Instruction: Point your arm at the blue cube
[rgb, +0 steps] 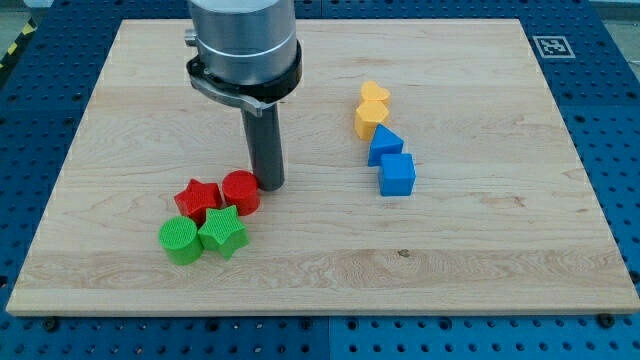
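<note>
The blue cube (397, 174) sits right of the board's middle. A second blue block (384, 144), a wedge-like shape, touches it from the view's top-left. My tip (267, 185) rests on the board well to the cube's left, right beside the red cylinder (241, 192). The rod hangs down from the grey arm body (245, 45) at the view's top.
A yellow heart (374, 96) and a yellow block (370, 118) line up above the blue blocks. A red star (198, 200), a green cylinder (180, 240) and a green star (223, 232) cluster at the lower left. A printed marker (551, 46) sits just outside the board's top right corner.
</note>
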